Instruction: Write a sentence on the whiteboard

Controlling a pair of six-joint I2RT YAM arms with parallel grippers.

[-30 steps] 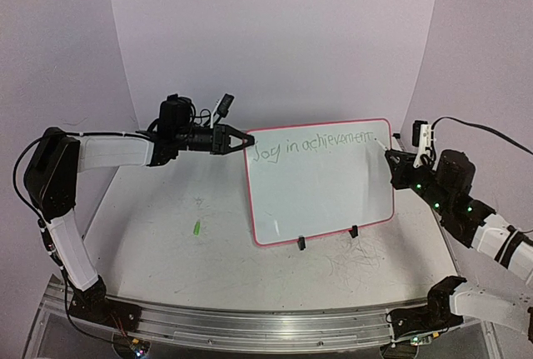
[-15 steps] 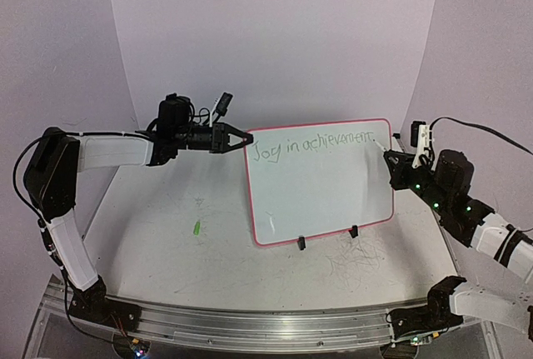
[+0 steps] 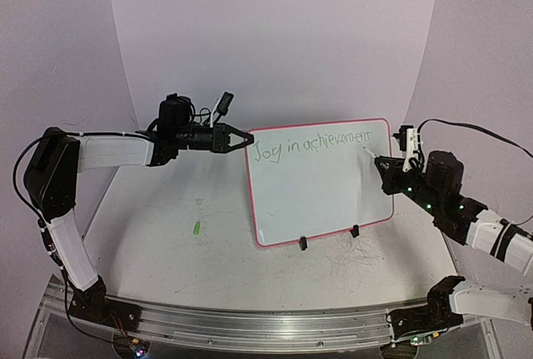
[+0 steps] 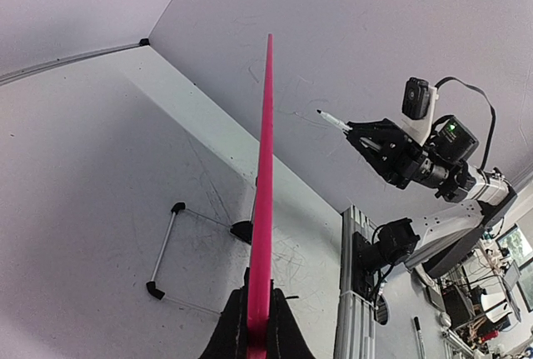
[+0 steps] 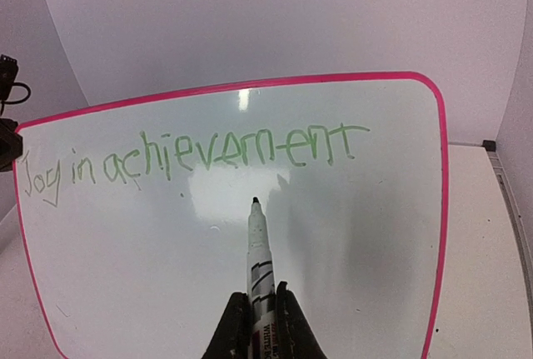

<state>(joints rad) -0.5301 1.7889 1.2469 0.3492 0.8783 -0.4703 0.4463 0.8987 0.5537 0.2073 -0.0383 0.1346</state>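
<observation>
Gloss shows across the board [image 3: 321,192], a white rounded-corner rectangle with a thin pink-red rim, a pale glare spot near its top edge. It stands tilted back on two small black clip feet [image 3: 301,243] at the middle of the table [image 3: 166,251], a matt white surface scuffed with grey scribbles, most of them in front of the board. A small green mark [image 3: 197,227] lies on the table left of the board. The sentence [image 3: 312,144], thin green handwriting reading "Joy in achievement", runs along the board's top. At the board's upper left corner the left gripper [image 3: 247,139] has its black fingers pinched onto the rim. Right of the board, the right gripper [image 5: 254,317] is closed around a slim white marker [image 5: 256,242] with a dark tip, which points at the bare face below "achievement"; the left wrist view shows the tip standing slightly off the board. Behind the board a smooth curved pale lilac backdrop rises from the table.
</observation>
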